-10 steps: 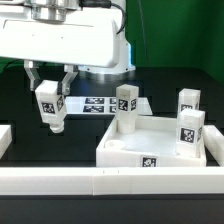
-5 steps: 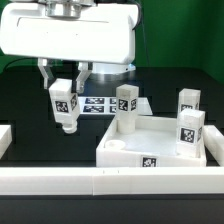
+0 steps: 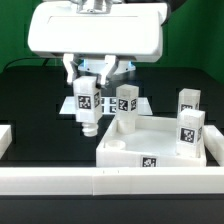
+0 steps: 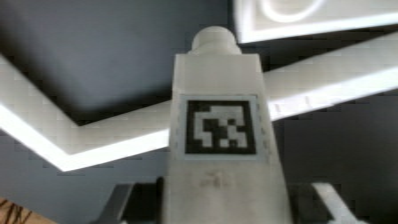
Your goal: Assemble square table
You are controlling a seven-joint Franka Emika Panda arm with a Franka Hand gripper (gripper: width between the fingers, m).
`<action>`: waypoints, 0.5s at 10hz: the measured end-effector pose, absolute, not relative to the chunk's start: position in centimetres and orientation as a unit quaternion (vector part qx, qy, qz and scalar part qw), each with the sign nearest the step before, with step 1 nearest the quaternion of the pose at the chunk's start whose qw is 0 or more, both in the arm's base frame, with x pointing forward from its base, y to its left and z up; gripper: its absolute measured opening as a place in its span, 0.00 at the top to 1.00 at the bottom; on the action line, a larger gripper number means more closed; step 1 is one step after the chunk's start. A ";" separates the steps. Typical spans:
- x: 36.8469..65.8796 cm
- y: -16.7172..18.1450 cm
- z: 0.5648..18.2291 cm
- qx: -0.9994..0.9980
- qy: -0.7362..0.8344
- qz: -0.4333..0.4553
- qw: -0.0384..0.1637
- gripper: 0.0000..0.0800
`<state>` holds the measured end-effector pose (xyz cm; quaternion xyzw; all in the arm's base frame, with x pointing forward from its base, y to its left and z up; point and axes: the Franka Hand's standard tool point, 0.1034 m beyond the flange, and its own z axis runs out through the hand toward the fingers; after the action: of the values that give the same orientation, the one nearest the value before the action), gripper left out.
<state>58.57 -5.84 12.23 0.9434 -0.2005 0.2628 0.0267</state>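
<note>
Along the table's near edge runs a long white rail (image 3: 60, 182), with a short stub (image 3: 4, 138) of another at the exterior view's left edge. Just behind the rail, toward the exterior view's right, sits the top (image 3: 135, 148), rim up, tag on its near wall. Three legs (image 3: 190, 130) already stand upright in its corners, one at the near right, one at the far right (image 3: 187, 101), one at the far left (image 3: 126, 105). The near-left corner looks empty, so by my judgement one leg is left to seat. That fourth leg (image 3: 87, 105) hangs in the air just left of the top, clenched upright between the fingers of the gripper (image 3: 88, 82); the wrist view shows its tagged face (image 4: 221, 125) close up. Beyond it, flat on the black table, lies the marker board (image 3: 108, 104).
</note>
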 end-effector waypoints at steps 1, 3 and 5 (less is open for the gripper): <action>58.5 -5.9 12.1 0.945 -0.194 0.261 0.029 0.64; 58.5 -5.9 12.1 0.945 -0.194 0.261 0.029 0.64; 58.3 -3.6 11.2 0.946 -0.185 0.263 0.028 0.64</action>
<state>58.33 -3.63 11.16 0.9465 -0.1851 0.2629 0.0277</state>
